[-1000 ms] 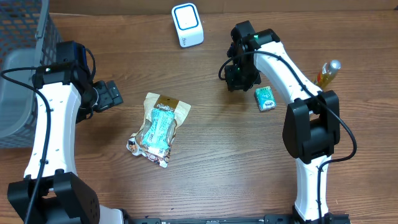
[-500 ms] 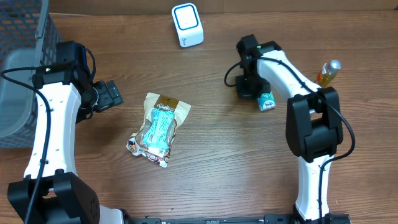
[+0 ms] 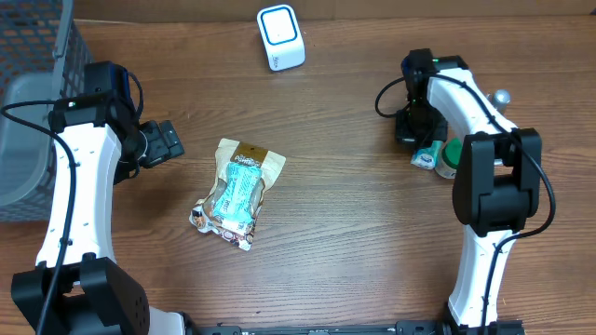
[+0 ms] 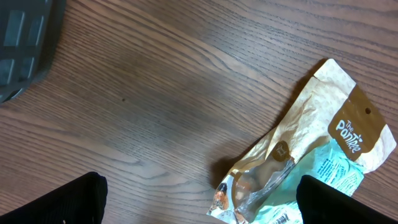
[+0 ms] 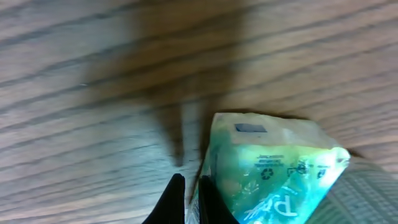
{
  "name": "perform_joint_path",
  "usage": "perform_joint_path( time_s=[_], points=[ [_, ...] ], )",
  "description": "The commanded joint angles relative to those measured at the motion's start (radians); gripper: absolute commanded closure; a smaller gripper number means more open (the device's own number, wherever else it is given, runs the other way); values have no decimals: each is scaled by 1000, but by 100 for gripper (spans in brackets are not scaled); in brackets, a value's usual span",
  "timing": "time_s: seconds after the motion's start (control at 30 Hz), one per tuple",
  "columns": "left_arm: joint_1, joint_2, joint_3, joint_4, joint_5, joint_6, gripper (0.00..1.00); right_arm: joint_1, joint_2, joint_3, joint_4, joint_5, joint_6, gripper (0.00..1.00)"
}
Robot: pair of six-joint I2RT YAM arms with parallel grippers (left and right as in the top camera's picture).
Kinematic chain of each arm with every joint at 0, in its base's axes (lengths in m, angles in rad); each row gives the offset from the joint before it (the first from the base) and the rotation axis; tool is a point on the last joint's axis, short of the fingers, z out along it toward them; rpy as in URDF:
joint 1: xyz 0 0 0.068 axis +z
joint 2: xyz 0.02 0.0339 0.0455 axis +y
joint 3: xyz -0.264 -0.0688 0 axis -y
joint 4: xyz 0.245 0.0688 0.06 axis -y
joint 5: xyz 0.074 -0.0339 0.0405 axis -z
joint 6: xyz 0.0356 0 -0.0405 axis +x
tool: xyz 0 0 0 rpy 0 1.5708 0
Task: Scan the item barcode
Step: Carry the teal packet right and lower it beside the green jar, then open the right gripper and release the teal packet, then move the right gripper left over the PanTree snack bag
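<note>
Shifted toward three o'clock since a second ago, the right gripper [image 5: 189, 196] holds its fingers together beside the green packet's [image 3: 426, 157] edge, at the counter's [image 3: 326, 242] right. At nine o'clock the left gripper [image 3: 168, 141] stands wide apart, with the snack pouch [image 3: 237, 191] beside it and the white scanner [image 3: 280, 37] at twelve.

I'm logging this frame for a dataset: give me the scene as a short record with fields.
left gripper: open, empty, apart from pouch
right gripper: shut beside packet edge
packet: green, next to right gripper
pouch: flat on table
scanner: at table's far edge, untouched
basket: table's left end
</note>
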State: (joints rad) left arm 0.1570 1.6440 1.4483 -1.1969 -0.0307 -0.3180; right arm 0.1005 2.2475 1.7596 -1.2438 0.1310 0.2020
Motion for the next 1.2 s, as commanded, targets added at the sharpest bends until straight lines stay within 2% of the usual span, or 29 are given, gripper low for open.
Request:
perform_joint_path(
  time_s=[0.0, 0.3, 0.63, 0.7, 0.73, 0.77, 0.8, 1.17],
  points=[
    [0, 3, 5, 1, -2, 0, 0, -2, -7, -7, -3, 11, 7, 94],
    [0, 3, 5, 0, -2, 0, 1, 42, -7, -7, 5, -187, 7, 93],
    [0, 3, 5, 1, -2, 0, 0, 226, -7, -7, 36, -343, 8, 80],
    [0, 3, 5, 1, -2, 0, 0, 274, -7, -7, 51, -343, 12, 66],
    [0, 3, 5, 1, -2, 0, 1, 295, -7, -7, 59, -343, 14, 50],
    [0, 3, 5, 1, -2, 0, 0, 315, -7, -7, 66, -343, 19, 28],
    [0, 3, 5, 1, -2, 0, 0, 334, -7, -7, 73, -342, 32, 0],
    [0, 3, 5, 1, -2, 0, 0, 439, -7, -7, 183, -342, 45, 0]
  ],
)
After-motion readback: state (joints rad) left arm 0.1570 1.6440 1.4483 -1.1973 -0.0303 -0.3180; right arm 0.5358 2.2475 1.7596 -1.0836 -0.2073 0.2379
